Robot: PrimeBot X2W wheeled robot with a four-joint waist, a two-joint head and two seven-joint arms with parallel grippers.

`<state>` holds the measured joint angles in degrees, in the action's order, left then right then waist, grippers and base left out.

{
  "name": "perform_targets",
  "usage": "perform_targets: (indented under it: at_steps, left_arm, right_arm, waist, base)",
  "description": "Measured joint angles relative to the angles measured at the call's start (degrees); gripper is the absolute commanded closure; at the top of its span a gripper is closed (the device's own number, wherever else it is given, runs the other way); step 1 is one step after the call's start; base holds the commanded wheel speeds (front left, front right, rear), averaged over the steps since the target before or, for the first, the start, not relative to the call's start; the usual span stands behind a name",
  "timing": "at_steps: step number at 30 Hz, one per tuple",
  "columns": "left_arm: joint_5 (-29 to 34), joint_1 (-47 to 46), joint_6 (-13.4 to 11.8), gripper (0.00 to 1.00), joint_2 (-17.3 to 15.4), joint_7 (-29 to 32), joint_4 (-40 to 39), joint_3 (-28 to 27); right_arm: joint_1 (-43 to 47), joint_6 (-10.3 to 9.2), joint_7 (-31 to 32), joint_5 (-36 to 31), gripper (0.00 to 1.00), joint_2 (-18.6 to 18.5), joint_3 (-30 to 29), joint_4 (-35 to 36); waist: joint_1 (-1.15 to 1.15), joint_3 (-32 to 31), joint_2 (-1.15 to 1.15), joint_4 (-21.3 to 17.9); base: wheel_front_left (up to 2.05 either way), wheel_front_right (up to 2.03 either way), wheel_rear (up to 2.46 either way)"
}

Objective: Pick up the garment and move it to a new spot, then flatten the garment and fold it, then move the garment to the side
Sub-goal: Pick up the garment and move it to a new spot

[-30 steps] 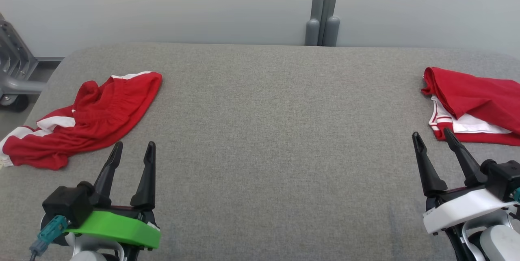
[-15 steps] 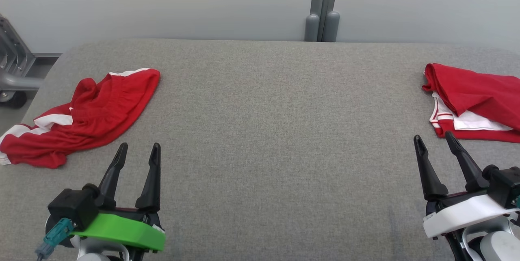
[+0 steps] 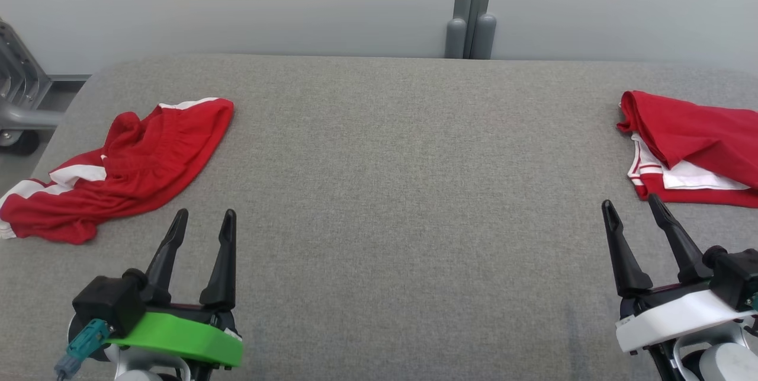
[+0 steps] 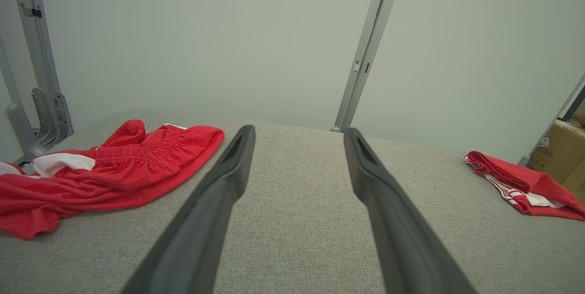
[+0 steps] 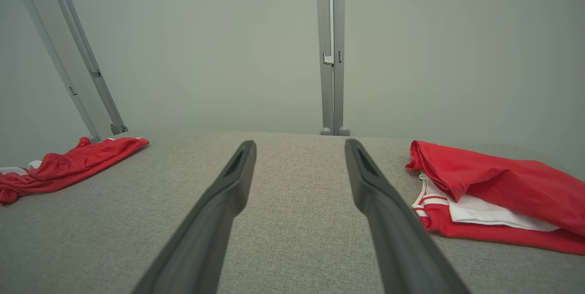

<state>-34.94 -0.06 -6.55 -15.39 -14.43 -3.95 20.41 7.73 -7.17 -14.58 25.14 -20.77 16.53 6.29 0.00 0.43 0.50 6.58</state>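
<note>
A crumpled red garment point(image 3: 136, 162) with white stripes lies at the left end of the grey padded table point(image 3: 391, 191); it also shows in the left wrist view point(image 4: 128, 170). A second red and white garment point(image 3: 693, 138), folded, lies at the right end point(image 5: 493, 184). My left gripper point(image 3: 205, 213) is open just in front and to the right of the crumpled one, apart from it, with nothing between its fingers point(image 4: 228, 179). My right gripper point(image 3: 630, 201) is open too, its tips close to the folded garment's near edge, holding nothing.
A grey wall with a vertical metal post point(image 3: 471, 7) stands behind the table. A metal frame on wheels point(image 3: 18, 102) sits off the table's left end. A cardboard box point(image 4: 560, 147) is beyond the right end.
The head camera has tipped slightly, shifting the whole picture up a little. My left gripper has drifted a bit to the right. Both garments lie as before.
</note>
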Motion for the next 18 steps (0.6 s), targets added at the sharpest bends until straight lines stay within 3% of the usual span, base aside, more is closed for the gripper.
perform_targets:
  at_steps: [18]
  left_arm:
    - [0.4,0.0,0.5,0.00,0.4,0.0,1.8,0.8]
  right_arm:
    - [1.0,0.32,0.0,-0.2,0.00,0.8,0.5,1.0]
  waist:
    - [0.00,0.2,0.00,6.4]
  base:
    - [0.00,0.00,0.00]
